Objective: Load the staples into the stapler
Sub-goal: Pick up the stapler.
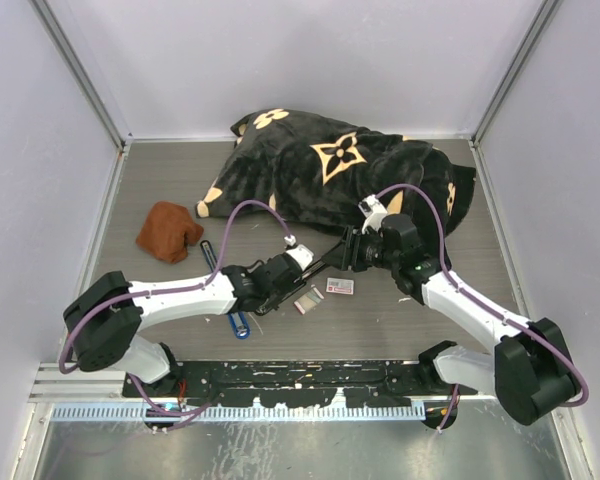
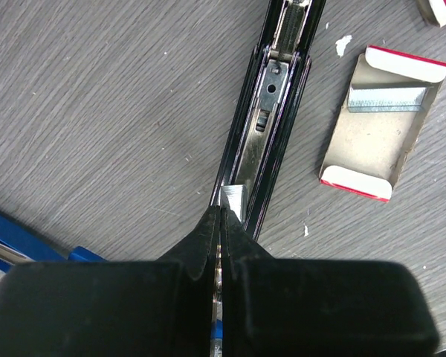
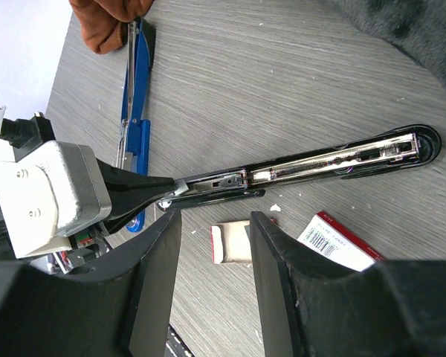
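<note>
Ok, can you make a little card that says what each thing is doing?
left gripper: shut on staple strip, at the open channel of black stapler
right gripper: open, holding nothing
staple box: beside its pulled-out inner tray, spare staples in it
blue stapler: off to the side, not held

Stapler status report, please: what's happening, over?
Left gripper shut on staple strip at channel end of open stapler. Right gripper open, empty. Box tray beside it, not blocking.
</note>
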